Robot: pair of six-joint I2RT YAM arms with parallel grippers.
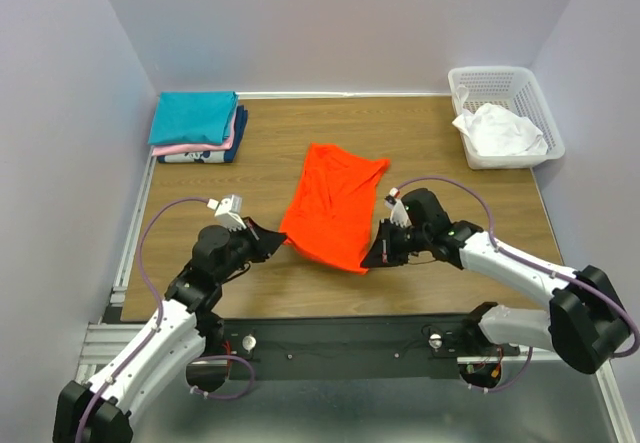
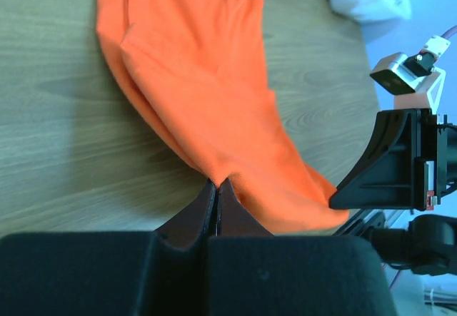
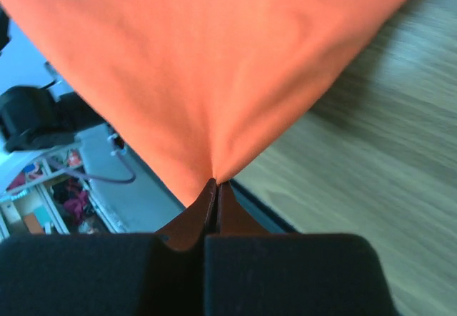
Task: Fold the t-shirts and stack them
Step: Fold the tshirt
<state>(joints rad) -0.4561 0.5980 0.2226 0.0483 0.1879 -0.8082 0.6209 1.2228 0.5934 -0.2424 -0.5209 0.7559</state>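
Note:
The orange-red t-shirt (image 1: 333,203) lies stretched on the wooden table, its near edge lifted. My left gripper (image 1: 281,242) is shut on the shirt's near left corner (image 2: 214,80). My right gripper (image 1: 375,255) is shut on the near right corner (image 3: 214,80). In both wrist views the jaws stand closed with orange cloth pinched at the tips. A stack of folded t-shirts (image 1: 197,126), teal on top of pink and navy, sits at the far left. A crumpled white t-shirt (image 1: 498,130) lies in the basket.
A white plastic lattice basket (image 1: 523,87) stands at the far right corner. Grey walls enclose the table on three sides. A metal rail (image 1: 330,335) runs along the near edge by the arm bases.

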